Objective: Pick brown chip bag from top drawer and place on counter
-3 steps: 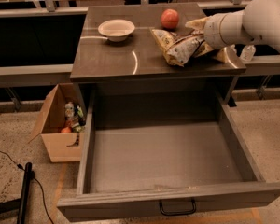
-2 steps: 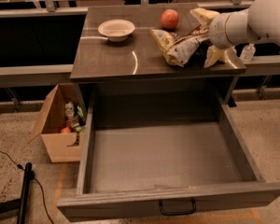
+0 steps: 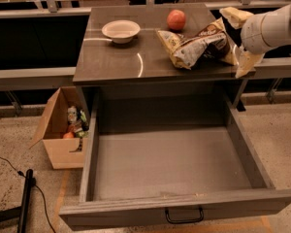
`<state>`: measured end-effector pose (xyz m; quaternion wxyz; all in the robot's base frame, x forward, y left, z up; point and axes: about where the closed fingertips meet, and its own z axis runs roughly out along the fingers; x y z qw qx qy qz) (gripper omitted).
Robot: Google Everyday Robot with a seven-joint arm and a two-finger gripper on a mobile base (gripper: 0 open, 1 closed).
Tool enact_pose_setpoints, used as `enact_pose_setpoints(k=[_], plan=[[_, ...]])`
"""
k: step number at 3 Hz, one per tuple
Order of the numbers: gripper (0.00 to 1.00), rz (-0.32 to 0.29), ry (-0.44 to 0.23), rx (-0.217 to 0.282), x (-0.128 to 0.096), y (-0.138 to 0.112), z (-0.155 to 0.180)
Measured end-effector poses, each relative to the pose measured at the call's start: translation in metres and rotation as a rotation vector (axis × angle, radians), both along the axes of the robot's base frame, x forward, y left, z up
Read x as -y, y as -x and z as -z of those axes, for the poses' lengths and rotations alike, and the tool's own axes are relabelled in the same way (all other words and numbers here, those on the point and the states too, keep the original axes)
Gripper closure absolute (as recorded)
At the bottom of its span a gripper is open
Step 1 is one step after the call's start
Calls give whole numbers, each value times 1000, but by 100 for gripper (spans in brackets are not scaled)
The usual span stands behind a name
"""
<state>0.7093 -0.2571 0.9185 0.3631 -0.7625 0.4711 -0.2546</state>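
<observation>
The brown chip bag [image 3: 199, 45] lies on its side on the right part of the counter [image 3: 116, 62], with a tan end towards the left. My gripper [image 3: 238, 39] is at the counter's right edge, just right of the bag's right end. Its fingers [image 3: 234, 16] are spread apart and hold nothing. The top drawer [image 3: 169, 164] is pulled fully out below the counter and its inside is bare. Its black handle [image 3: 184, 216] is on the front panel.
A white bowl [image 3: 121, 30] and a red apple [image 3: 176, 19] sit at the back of the counter. An open cardboard box [image 3: 63, 130] with small items stands on the floor left of the drawer. A black pole [image 3: 25, 198] and cable lie at the bottom left.
My gripper has drawn back to the right, away from the chip bag. The bag stays lying on the counter.
</observation>
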Motion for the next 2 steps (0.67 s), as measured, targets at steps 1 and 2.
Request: enact_pose_setpoints(k=[1,2], plan=[[0,88,65,-50,34,24,2],[0,89,63,-52,33,23,3]])
